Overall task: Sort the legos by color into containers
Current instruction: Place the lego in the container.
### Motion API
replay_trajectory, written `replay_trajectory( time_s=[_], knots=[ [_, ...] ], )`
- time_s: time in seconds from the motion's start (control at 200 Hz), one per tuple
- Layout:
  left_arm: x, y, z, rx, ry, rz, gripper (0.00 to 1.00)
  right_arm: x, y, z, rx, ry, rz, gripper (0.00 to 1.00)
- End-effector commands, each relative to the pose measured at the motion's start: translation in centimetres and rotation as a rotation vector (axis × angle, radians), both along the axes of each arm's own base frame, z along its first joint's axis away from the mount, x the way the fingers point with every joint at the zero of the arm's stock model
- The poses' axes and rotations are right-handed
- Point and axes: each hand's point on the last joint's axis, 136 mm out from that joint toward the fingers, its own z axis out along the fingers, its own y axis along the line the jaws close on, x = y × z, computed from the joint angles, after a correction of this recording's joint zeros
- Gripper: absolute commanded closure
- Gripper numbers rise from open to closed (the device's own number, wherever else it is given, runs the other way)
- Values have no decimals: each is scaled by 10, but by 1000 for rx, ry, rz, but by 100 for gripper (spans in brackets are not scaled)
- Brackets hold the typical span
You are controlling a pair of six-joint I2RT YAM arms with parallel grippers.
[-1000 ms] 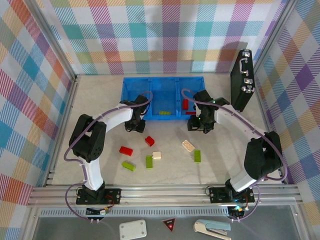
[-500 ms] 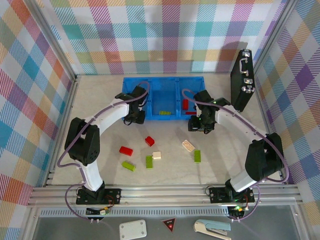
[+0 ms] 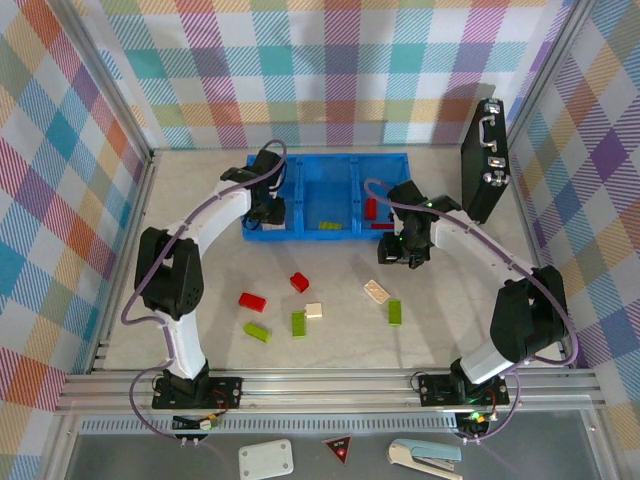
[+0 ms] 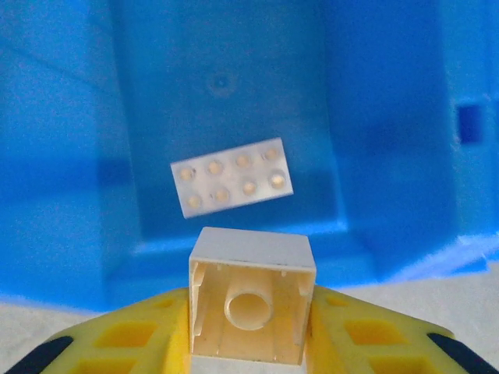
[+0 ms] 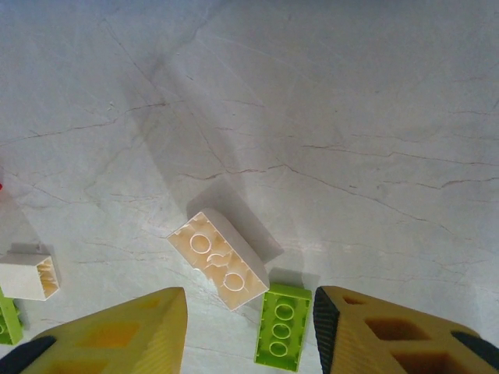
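Observation:
My left gripper [image 3: 268, 207] hangs over the left compartment of the blue bin [image 3: 330, 158], shut on a small cream lego [image 4: 251, 300]. Below it a cream lego [image 4: 232, 176] lies studs-up on that compartment's floor [image 4: 78, 156]. A green lego [image 3: 330, 227] is in the middle compartment and red ones [image 3: 371, 208] are in the right one. My right gripper [image 3: 400, 250] is open over the table, its jaws [image 5: 249, 312] holding nothing, above a cream lego [image 5: 220, 259] and a green lego [image 5: 282, 326]. On the table lie loose red [image 3: 299, 282], green [image 3: 298, 323] and cream [image 3: 314, 310] legos.
A black briefcase [image 3: 487, 160] stands upright against the right wall, beside the bin. The metal frame rail [image 3: 330, 385] runs along the near edge. Plaid walls close in the table on three sides.
My left gripper has carried the cream lego from the bin's front edge farther back over the left compartment. The right arm has barely moved.

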Motion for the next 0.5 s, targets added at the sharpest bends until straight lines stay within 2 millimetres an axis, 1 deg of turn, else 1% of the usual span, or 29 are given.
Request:
replay_trajectory(
  time_s=[0.0,0.35,0.495],
  knots=[
    [12,2,-11,-12,21,26,61,-3,-2,11,-4,-17,-1,52],
    [49,11,-32,-31,29,78,61,-2,0,8,-2,-2,-5,52],
    [62,10,-39,-67,28,99,61,-2,-2,7,-13,0,-5,52]
  ],
)
